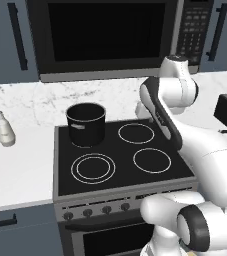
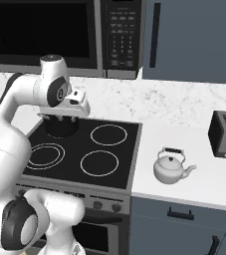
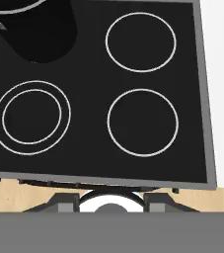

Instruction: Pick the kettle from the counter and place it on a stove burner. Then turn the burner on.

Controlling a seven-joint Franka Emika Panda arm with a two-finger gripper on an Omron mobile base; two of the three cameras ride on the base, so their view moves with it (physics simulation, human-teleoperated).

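Sitting on the flat white marble counter (image 2: pixel 194 184), the small round shiny grey metal kettle (image 2: pixel 170 167) has a curved spout and an arched handle. It is well apart from the robot's gripper (image 2: pixel 67 117), off to its right side. The gripper hangs high over the smooth black glass cooktop (image 3: pixel 89 74), near the tall black round pot (image 1: pixel 86 124). Its jaws are open wide. Down below it, the burner with two thin white rings (image 3: pixel 31 117) lies flat and bare.
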